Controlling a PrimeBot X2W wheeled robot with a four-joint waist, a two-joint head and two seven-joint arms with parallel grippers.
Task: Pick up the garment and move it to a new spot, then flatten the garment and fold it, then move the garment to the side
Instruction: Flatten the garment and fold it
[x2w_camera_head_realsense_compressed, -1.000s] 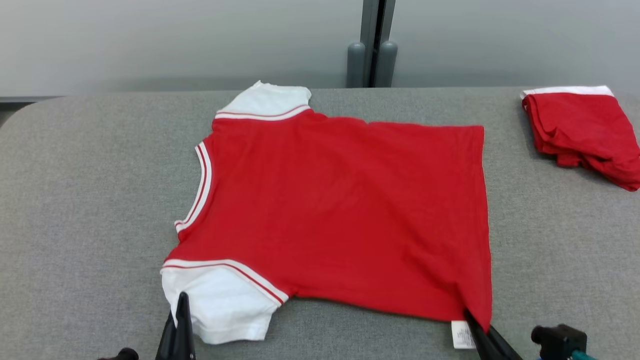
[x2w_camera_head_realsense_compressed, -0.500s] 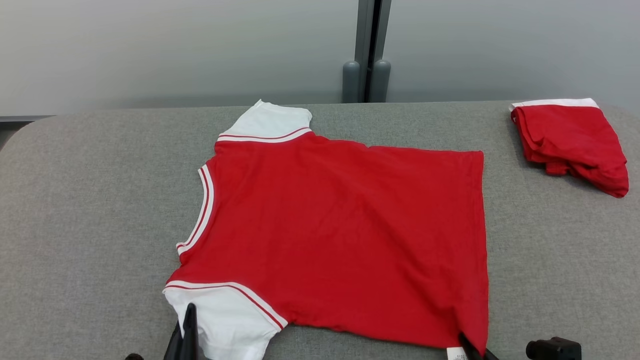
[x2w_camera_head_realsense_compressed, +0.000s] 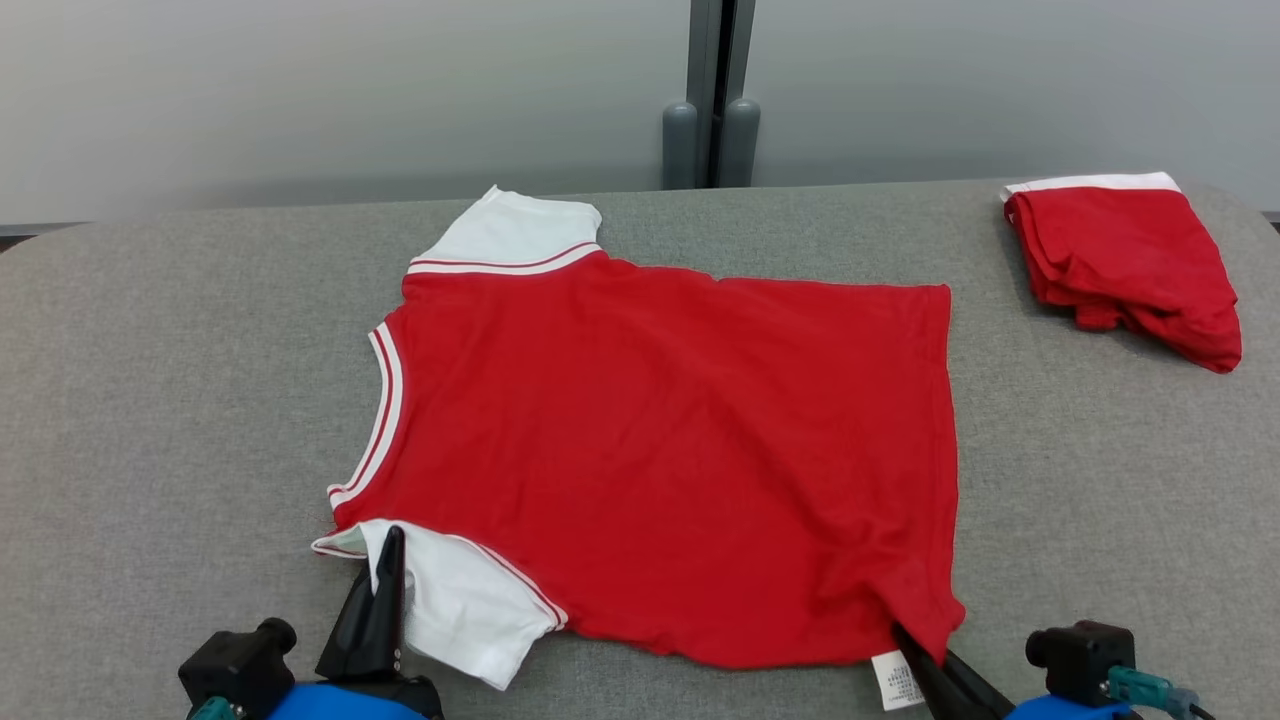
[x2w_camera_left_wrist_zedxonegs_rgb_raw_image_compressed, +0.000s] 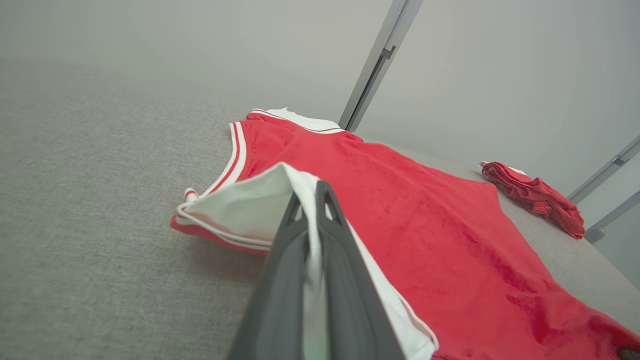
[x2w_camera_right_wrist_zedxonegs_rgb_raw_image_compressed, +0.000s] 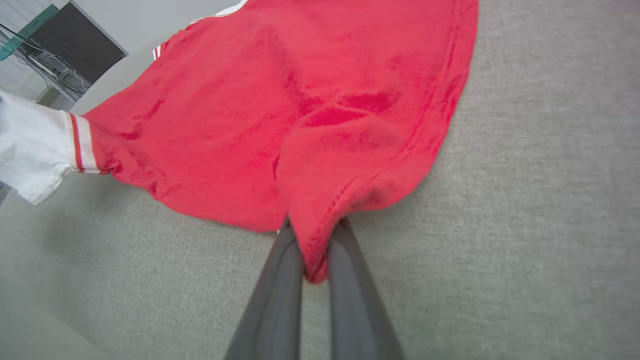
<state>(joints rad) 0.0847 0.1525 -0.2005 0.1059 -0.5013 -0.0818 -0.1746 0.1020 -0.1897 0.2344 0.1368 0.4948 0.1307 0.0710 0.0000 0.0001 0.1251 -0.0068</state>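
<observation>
On the grey table (x2w_camera_head_realsense_compressed: 150, 400) in the head view, the red shirt (x2w_camera_head_realsense_compressed: 660, 450) lies spread flat across the middle, neck to the left and hem to the right. Its far sleeve (x2w_camera_head_realsense_compressed: 510, 230) is white and lies flat. The near sleeve (x2w_camera_head_realsense_compressed: 450, 600), also white, is raised at its left edge, where the left gripper (x2w_camera_head_realsense_compressed: 385, 560) is closed on it. At the lower right the right gripper (x2w_camera_head_realsense_compressed: 915, 650) pinches the near hem corner, just beside a white label (x2w_camera_head_realsense_compressed: 890, 680). A folded garment (x2w_camera_head_realsense_compressed: 1120, 260), red with a white edge, sits well apart at the table's far right corner. A grey post (x2w_camera_head_realsense_compressed: 710, 100) stands behind the table.

In the left wrist view, the left gripper (x2w_camera_left_wrist_zedxonegs_rgb_raw_image_compressed: 311, 192) has its two fingers pressed together on the white sleeve cloth, which runs between them and lifts clear of the table (x2w_camera_left_wrist_zedxonegs_rgb_raw_image_compressed: 90, 225). The rest of the shirt (x2w_camera_left_wrist_zedxonegs_rgb_raw_image_compressed: 425, 225) lies flat beyond, with the folded garment (x2w_camera_left_wrist_zedxonegs_rgb_raw_image_compressed: 535, 195) past it.

In the right wrist view, the right gripper (x2w_camera_right_wrist_zedxonegs_rgb_raw_image_compressed: 315, 230) clamps the red hem corner between its fingers. The cloth bunches just above the tips, while the rest of the shirt (x2w_camera_right_wrist_zedxonegs_rgb_raw_image_compressed: 300, 100) rests on the table (x2w_camera_right_wrist_zedxonegs_rgb_raw_image_compressed: 525, 200). The near sleeve (x2w_camera_right_wrist_zedxonegs_rgb_raw_image_compressed: 30, 145) shows at the left edge.
</observation>
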